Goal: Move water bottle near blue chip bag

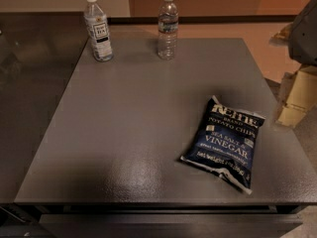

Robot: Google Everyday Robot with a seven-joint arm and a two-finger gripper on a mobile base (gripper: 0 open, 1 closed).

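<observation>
Water bottle point(167, 26) is standing upright at the table's point(124, 133) twelve o'clock edge, well apart from the blue chip bag point(225, 140) lying at four o'clock. The gripper point(297, 100) is hovering at three o'clock, open.

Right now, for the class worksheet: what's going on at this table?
Nothing is being handled yet. The water bottle stands upright at the far edge of the table, with a second bottle, large-labelled, to its left in the view. The blue chip bag lies flat near the front right. The gripper is off the table's right side, touching none of them.
</observation>
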